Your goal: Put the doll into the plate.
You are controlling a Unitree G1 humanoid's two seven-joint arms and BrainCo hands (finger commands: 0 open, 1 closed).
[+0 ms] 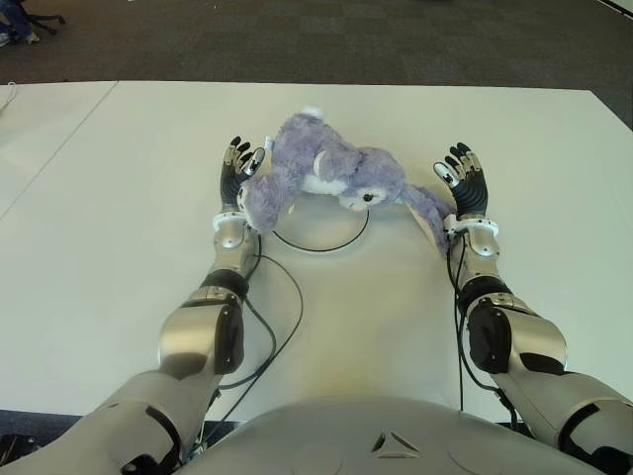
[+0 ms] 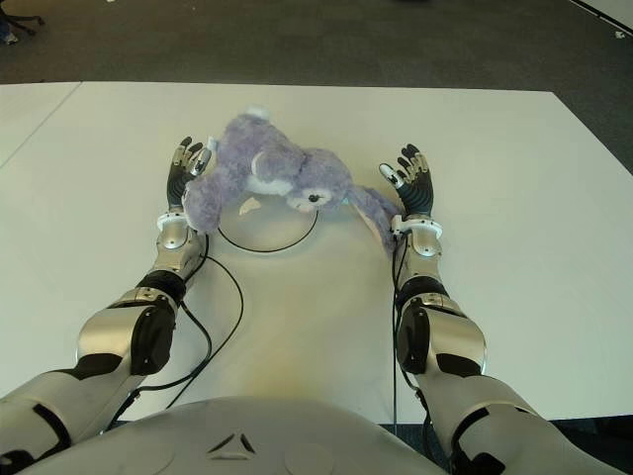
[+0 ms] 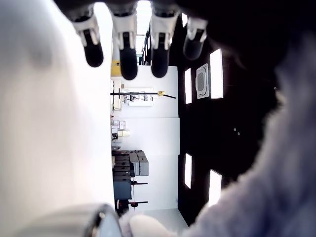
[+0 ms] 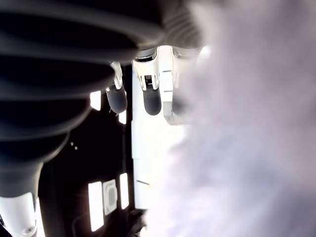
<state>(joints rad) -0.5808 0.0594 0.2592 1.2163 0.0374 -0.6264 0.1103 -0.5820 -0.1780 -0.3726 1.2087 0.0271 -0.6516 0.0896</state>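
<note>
A purple plush doll (image 1: pixel 326 173) with a white muzzle lies across the far part of a white plate with a thin dark rim (image 1: pixel 321 247); only the plate's near half shows. One long ear (image 1: pixel 427 216) trails off to the right, onto the table. My left hand (image 1: pixel 237 170) stands palm-in against the doll's left end, fingers (image 3: pixel 128 54) straight and spread, with the fur (image 3: pixel 276 187) beside the palm. My right hand (image 1: pixel 463 180) is just right of the ear, fingers (image 4: pixel 150 98) extended, holding nothing. The fur (image 4: pixel 247 148) fills much of the right wrist view.
The white table (image 1: pixel 119 218) stretches wide on both sides, with a seam at far left (image 1: pixel 59 148). Black cables (image 1: pixel 282 327) run along both forearms over the table. Dark carpet (image 1: pixel 346 40) lies beyond the far edge.
</note>
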